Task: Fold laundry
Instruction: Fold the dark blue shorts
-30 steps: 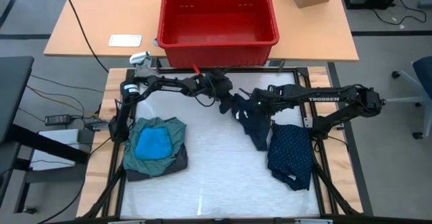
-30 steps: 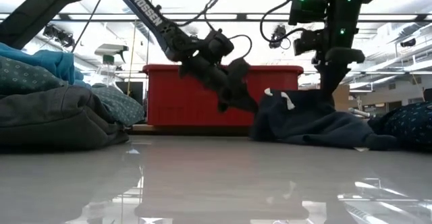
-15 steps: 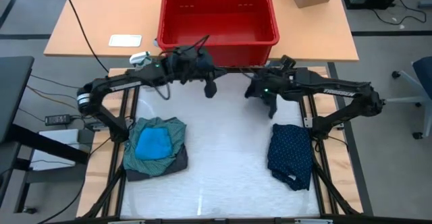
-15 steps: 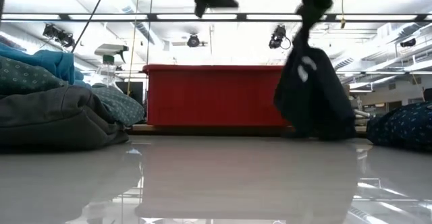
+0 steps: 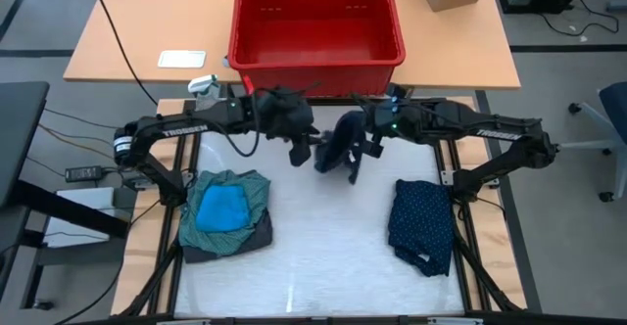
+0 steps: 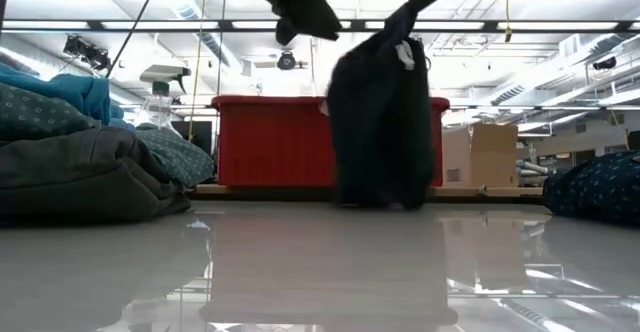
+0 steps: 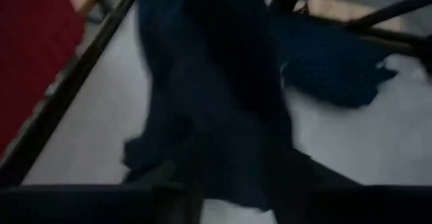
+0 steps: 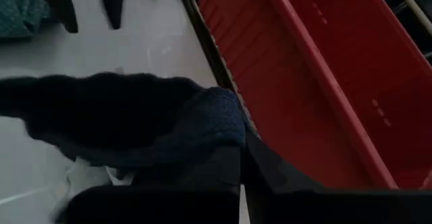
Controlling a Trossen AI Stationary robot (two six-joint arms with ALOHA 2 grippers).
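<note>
**Dark garment lifted clear, left grip given up**

Hoisted off the counter (image 5: 323,256) in the last second: a dark navy garment (image 5: 338,147), earlier slumped between the arms on the white surface, now hanging in the air near the back edge, just in front of the red bin (image 5: 315,22). Held from the right gripper (image 5: 370,139), jaws shut tight on its top edge. Left gripper (image 5: 299,149) just beside the cloth, raised to about the same height; a moment ago clamped, now seemingly parting, though how far open cannot be told. Probably a regrasp coming: a hunt for a second corner so the piece can be spread flat. Folding of this piece not yet begun.

Done already, by the look of it: a stack (image 5: 225,212) at the left with teal shirt, grey piece and bright blue piece on top; a navy dotted piece (image 5: 421,222) at the right.

From the low view: the garment's full hanging length, hem just above the counter, a pale label (image 6: 404,52) near the top. From above: only a bunched dark shape. From the left wrist: dark cloth close ahead, blurred. From the right wrist: bunched cloth at the jaws, bin alongside.
</note>
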